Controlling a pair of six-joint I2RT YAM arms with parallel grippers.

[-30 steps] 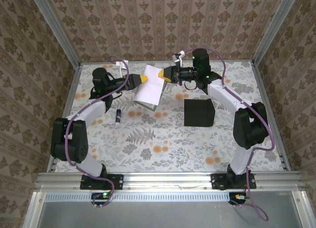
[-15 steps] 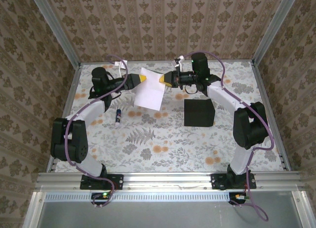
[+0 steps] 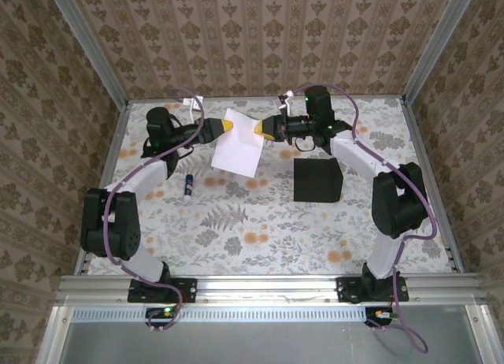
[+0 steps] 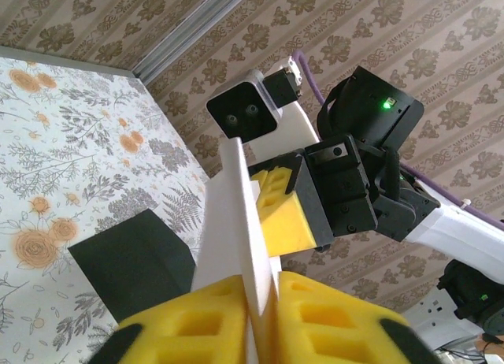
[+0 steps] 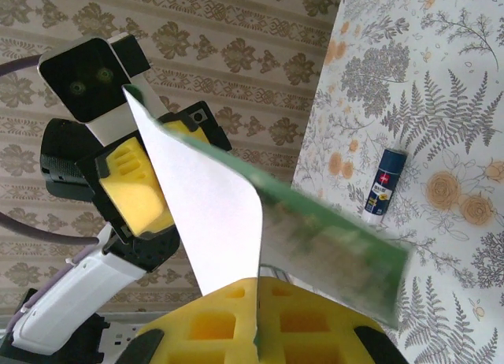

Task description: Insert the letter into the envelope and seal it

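Wallpapered walls enclose the floral tabletop [image 3: 260, 222], whose near half lies open. At far centre the letter [image 3: 238, 150] is held up, the left gripper [image 3: 230, 125] closing on its left edge and the right gripper [image 3: 257, 128] clamped on its right edge. The envelope [image 3: 316, 180] lies flat to its right, apart from it. A glue tube [image 3: 188, 187] lies to the left.

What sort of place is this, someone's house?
Probably a robot test booth, not a home: wallpaper panels set in an aluminium frame, plus a left arm and right arm bolted at a floral table.
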